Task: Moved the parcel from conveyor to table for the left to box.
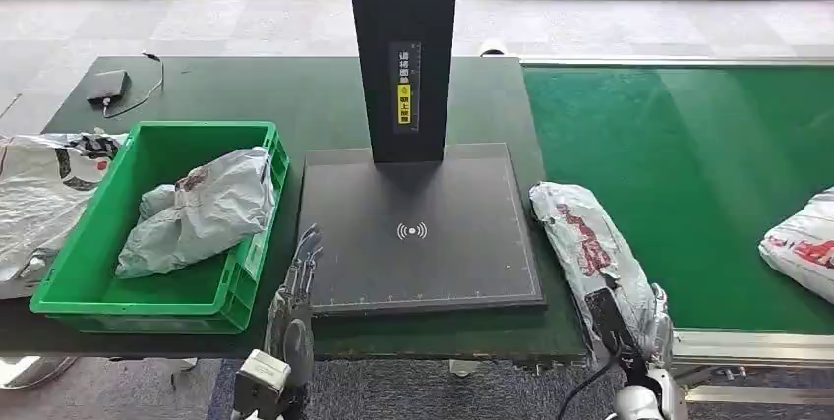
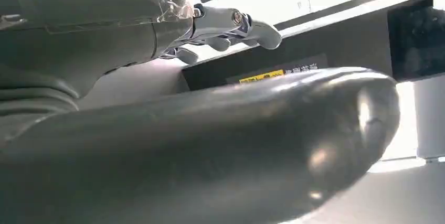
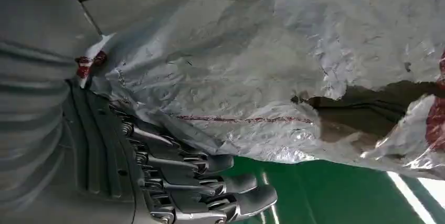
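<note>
Parcel (image 1: 590, 248) long axis runs away from robot, near end at right robot hand (image 1: 629, 327), fingers (image 3: 231, 184) against it, grip unclear; left robot hand (image 1: 295, 292) open, empty, well apart.

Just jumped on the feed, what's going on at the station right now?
The right hand touches a grey parcel that lies across the seam between the dark table and the green conveyor, beside the black scanner pad. The left hand is open at the table's near edge, between the pad and the green bin, which already has one parcel inside. Another parcel sits farther along the conveyor.
</note>
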